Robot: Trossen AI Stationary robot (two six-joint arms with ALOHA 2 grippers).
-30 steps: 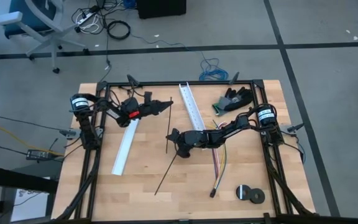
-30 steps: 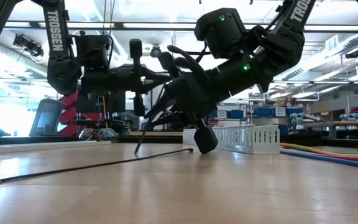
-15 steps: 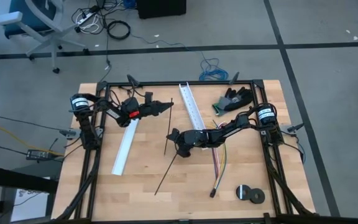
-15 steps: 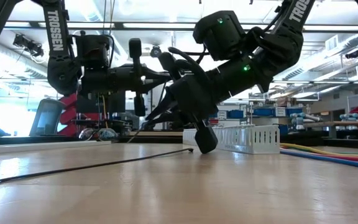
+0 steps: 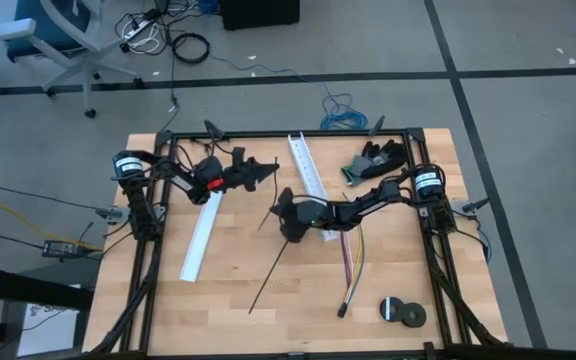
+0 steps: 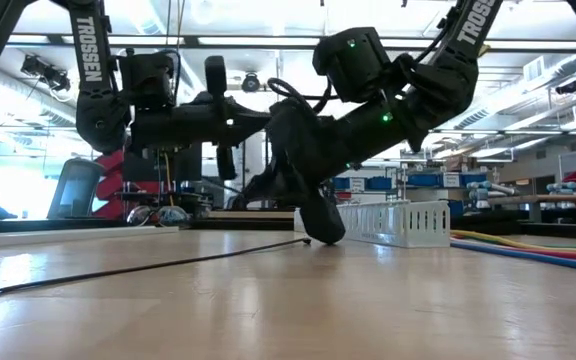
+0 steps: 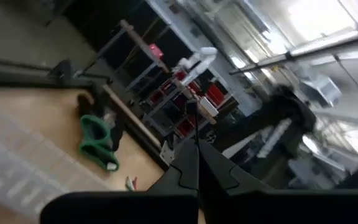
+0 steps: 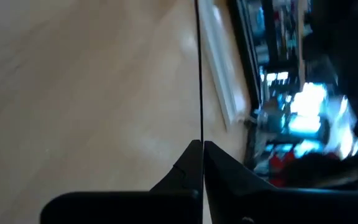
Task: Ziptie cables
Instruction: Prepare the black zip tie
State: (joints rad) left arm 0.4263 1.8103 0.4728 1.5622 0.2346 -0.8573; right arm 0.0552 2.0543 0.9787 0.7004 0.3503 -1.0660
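- The cables (image 5: 352,262) lie on the wooden table (image 5: 298,300), toward its right side. They are a thin bundle of yellow, purple and pinkish wires that ends in a small dark end near the front edge.
- One ziptie (image 5: 269,274) lies flat on the table as a long black strip, to the left of the cables and apart from them.
- The right gripper (image 5: 278,212) is over the middle of the table. Its fingers are pressed together on a second ziptie (image 8: 199,68), which goes out straight from between the tips.
- The left gripper (image 5: 268,169) is above the back left part of the table. Its fingers are also closed, and a thin black strip (image 7: 192,115) stands out from between them.
- A plain white strip and a white slotted channel lie on the table: the strip under the left arm, the channel (image 5: 305,172) behind the right gripper.
- A dark and green glove (image 5: 374,160) is at the back right, and two black tape rolls (image 5: 401,311) are at the front right.
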